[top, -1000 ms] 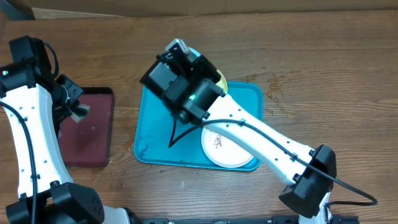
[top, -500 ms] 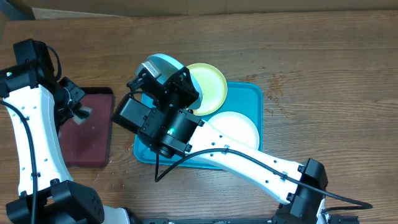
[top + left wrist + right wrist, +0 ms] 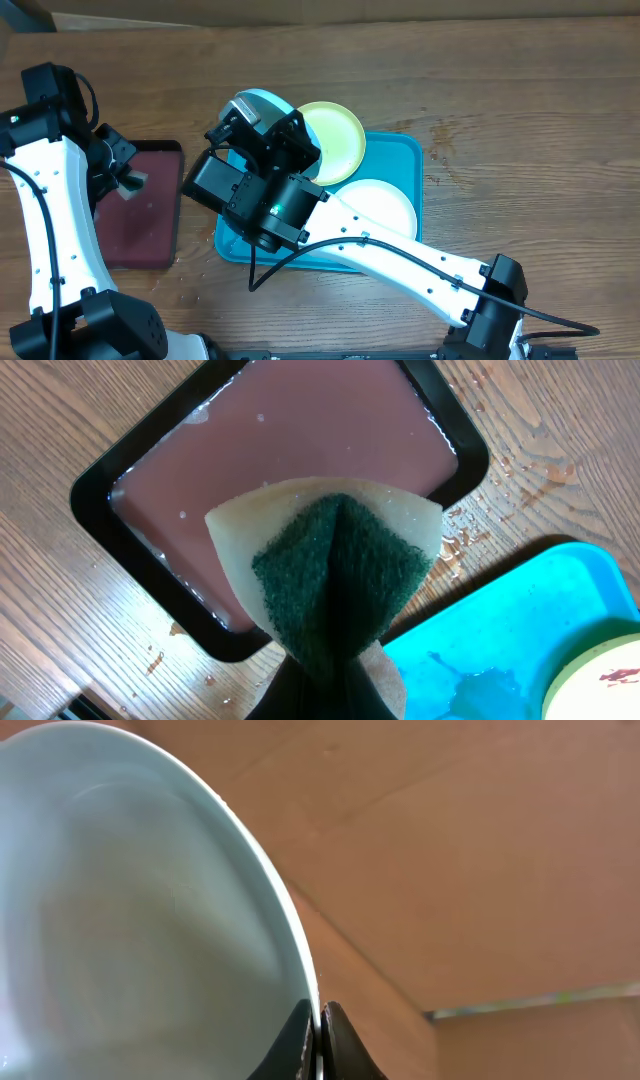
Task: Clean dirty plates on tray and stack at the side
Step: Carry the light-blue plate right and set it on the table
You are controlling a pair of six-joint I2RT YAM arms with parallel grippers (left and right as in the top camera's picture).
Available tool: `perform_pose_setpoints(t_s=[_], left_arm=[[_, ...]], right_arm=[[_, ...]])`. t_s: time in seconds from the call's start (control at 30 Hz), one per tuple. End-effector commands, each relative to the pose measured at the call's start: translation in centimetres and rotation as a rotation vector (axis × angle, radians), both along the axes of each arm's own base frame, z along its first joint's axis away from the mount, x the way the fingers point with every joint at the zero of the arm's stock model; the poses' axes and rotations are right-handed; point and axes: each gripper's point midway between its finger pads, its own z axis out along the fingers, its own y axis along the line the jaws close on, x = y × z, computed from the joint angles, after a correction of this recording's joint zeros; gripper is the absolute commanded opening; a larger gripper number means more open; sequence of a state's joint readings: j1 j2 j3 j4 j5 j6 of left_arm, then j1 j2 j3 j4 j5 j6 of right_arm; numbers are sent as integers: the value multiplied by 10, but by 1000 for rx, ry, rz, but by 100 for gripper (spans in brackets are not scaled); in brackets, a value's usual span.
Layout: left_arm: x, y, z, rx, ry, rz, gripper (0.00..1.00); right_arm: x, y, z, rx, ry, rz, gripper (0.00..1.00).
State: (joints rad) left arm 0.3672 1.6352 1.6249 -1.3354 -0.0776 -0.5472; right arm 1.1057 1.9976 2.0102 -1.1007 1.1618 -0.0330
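Overhead view: both arms are over the wooden table (image 3: 500, 80), the left one above the maroon tray (image 3: 140, 215) and the right one across the cyan tray (image 3: 405, 150).
Right gripper (image 3: 320, 1025): narrowed to a pinch on the rim of the pale blue plate (image 3: 130, 920), one finger on each face.
Pale blue plate: held up in the right gripper with its hollow face toward the wrist camera; from overhead it sits above the cyan tray's far left corner.
Lime green plate (image 3: 335, 140): just beside the held plate, on the right gripper's right, overlapping the cyan tray's far rim; the left wrist view shows reddish smears on it.
White plate (image 3: 385, 205): flat in the cyan tray, nearer the right arm's base than the right gripper, partly covered by the forearm.
Left gripper (image 3: 330, 685): closed on a folded sponge (image 3: 335, 575), dark green scouring face toward the wrist camera, pale foam behind.
Sponge: hangs from the left gripper over the maroon tray.
Maroon tray: directly below the left gripper, black-rimmed, its floor wet-looking.
Cyan tray from the left wrist: to the left gripper's right, with a small wet patch on its floor.
Table by the maroon tray: scattered water drops.
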Motion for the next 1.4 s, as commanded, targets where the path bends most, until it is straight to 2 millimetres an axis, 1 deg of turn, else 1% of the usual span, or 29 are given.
perform_pose_setpoints(t_s=[0.0,0.03,0.07,0.1,0.13,0.17,0.2,0.23,0.27,0.3,0.33,0.37,0.4,0.43,0.47,0.57,0.63,0.73,0.8,0.83,0.9,0.93,1.0,1.03,1.07,1.13,1.2,1.23,1.37], left_arm=[[1,-1,1,-2,-8,-14,4],[1,-1,1,-2,-9,-13,4],[1,-1,1,-2,-9,-13,4],[1,-1,2,-2,-10,-13,4],[1,-1,1,-2,-9,-13,4],[1,-1,1,-2,-8,-14,4],[0,-1,1,-4,-6,-13,4],[0,-1,1,-4,-6,-14,4],[1,-1,1,-4,-8,-14,4],[2,-1,1,-4,-11,-14,4],[2,-1,2,-6,-12,-14,4],[2,-2,1,-10,-14,-16,4],[2,-2,1,-11,-13,-17,4],[2,-2,1,-11,-12,-21,4],[2,-3,1,-11,-12,-24,4],[2,-3,1,-11,-12,-23,4],[2,-3,1,-12,-11,-23,4],[1,-3,1,-13,-9,-24,4],[1,-3,1,-12,-10,-24,4],[2,-3,1,-12,-11,-24,4],[2,-3,1,-11,-13,-24,4],[2,-3,1,-11,-14,-24,4],[3,-2,1,-10,-16,-24,4],[4,-2,2,-11,-21,-25,4],[5,-2,2,-11,-25,-25,4],[7,-2,2,-10,-32,-26,4],[8,-2,3,-9,-37,-28,4],[9,-2,3,-8,-40,-28,4],[9,-2,3,-8,-39,-28,4]], right_arm=[[-3,6,1,200,75,18,4],[-3,9,-4,302,96,-5,4],[-4,13,-11,347,135,-4,4],[-4,11,-15,330,158,4,4],[2,-3,-12,264,122,-27,4],[9,-21,-3,251,42,-106,4],[13,-29,0,314,-2,-165,4],[15,-26,-8,341,53,-154,4],[11,-18,-24,285,180,-70,4],[7,-18,-34,210,266,-10,4],[9,-32,-35,151,270,-38,4],[14,-49,-29,174,214,-123,4],[22,-73,-19,287,116,-266,4],[26,-83,-19,374,95,-335,4],[29,-90,-22,429,112,-369,4],[44,-104,-47,597,305,-424,4],[58,-124,-60,714,414,-479,4],[77,-163,-73,909,558,-570,4],[89,-203,-77,1063,634,-646,4],[92,-216,-77,1104,650,-662,4],[99,-257,-75,1207,701,-650,4],[101,-297,-74,1252,708,-648,4],[95,-349,-78,1258,675,-728,4],[85,-387,-84,1270,658,-803,4],[78,-403,-90,1279,655,-841,4],[68,-424,-101,1282,666,-881,4],[58,-439,-118,1281,686,-914,4],[51,-446,-136,1286,704,-945,4],[43,-444,-180,1294,739,-979,4]])
